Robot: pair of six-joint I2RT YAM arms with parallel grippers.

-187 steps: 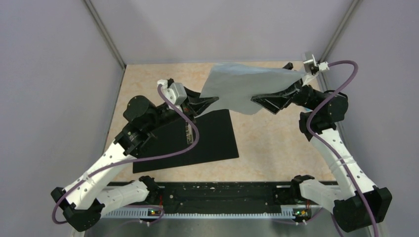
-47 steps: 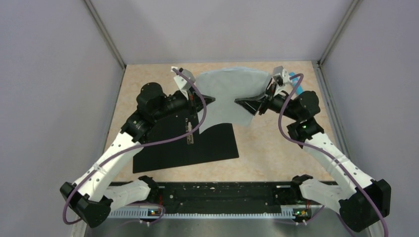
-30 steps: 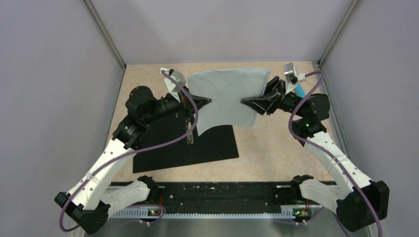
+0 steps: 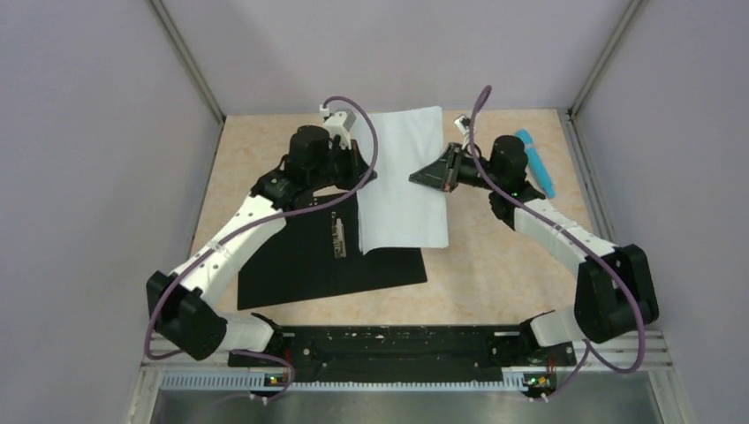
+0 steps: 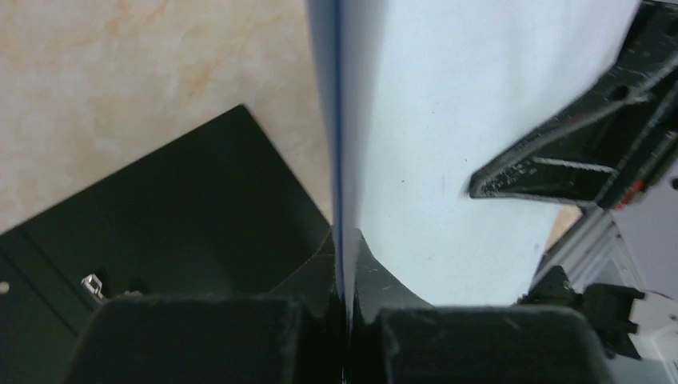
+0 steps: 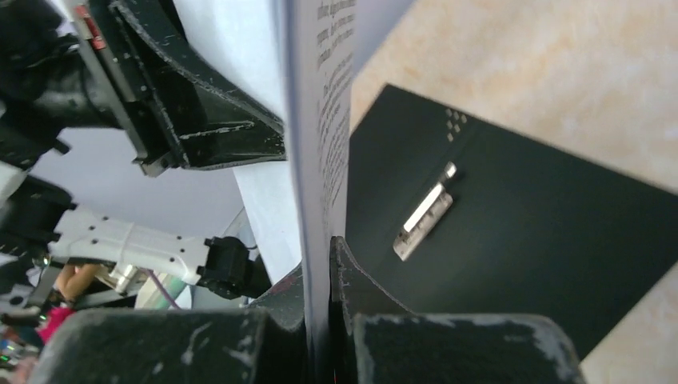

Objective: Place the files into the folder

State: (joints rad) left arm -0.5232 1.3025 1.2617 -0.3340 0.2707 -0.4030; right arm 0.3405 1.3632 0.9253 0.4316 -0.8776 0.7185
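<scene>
Nearest to the arm bases, the folder (image 4: 300,265) lies open and flat on the table (image 4: 503,265), with its black inside facing up. Its metal clip (image 4: 336,237) sits near the middle of the black surface. The folder is on the left half of the table, in front of the left arm.

Just behind it, the files (image 4: 402,190) are held up in the air as one white bundle between the two arms. In the top view their lower edge overlaps the far right part of the folder. Whether this edge touches the black surface, I cannot tell. The sheets stand almost on their edge, and each wrist camera looks along them as a thin line. Faint grey printed lines are visible on the side seen by the right wrist camera.

The left gripper (image 4: 364,179) pinches the left border of the files, its two fingers pressed tight on the paper. The right gripper (image 4: 419,178) does the same from the opposite side, with its fingers closed on the right part of the sheets.

Farther away, at the far right of the table, a blue object (image 4: 535,162) lies alone, well apart from the folder.
</scene>
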